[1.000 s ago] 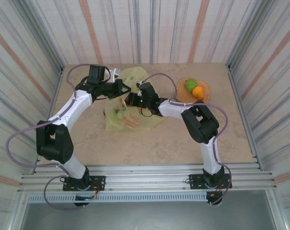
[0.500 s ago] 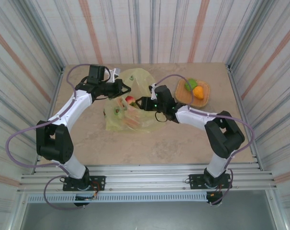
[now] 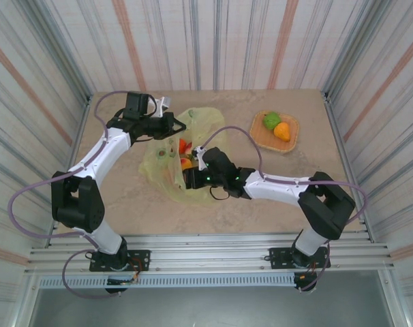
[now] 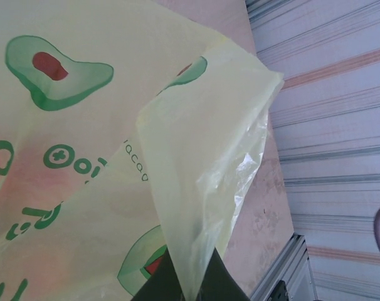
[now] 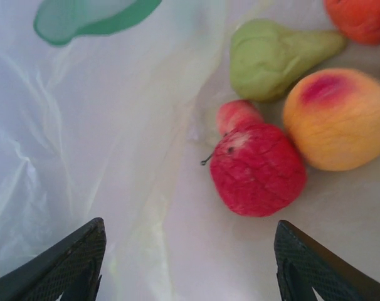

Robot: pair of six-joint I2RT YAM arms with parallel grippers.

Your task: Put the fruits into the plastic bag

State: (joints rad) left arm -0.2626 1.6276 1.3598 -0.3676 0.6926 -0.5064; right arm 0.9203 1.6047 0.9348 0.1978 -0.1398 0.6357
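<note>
Step in hand: between deliveries. The right gripper (image 3: 188, 178) hangs low at the mouth of the plastic bag (image 3: 155, 167) with nothing in it, so a fruit appears to have been let go here (a judgement from the lie of things).
Left gripper (image 4: 187, 285): fingers together, pinching a fold of the bag's rim and holding it raised off the table (image 3: 261, 197); seen from above at the bag's far edge (image 3: 171, 127).
Right gripper, wrist view (image 5: 190, 263): fingers wide apart, bare film between them.
Bag contents: a red apple (image 5: 258, 169), a green pear (image 5: 271, 56), a yellow-orange peach (image 5: 337, 119) and part of an orange fruit (image 5: 359, 15), bunched close together on pale film just beyond the open fingers. The full count cannot be told.
Tray (image 3: 259, 136): woven, rectangular, well apart from the bag at the far right; it holds a green fruit (image 3: 271, 120) touching an orange one (image 3: 283, 131).
Next move calls for: lifting the right arm clear of the film without snagging it, crossing to the tray, and closing on one of the two fruits, while the left pinch keeps the mouth open.
</note>
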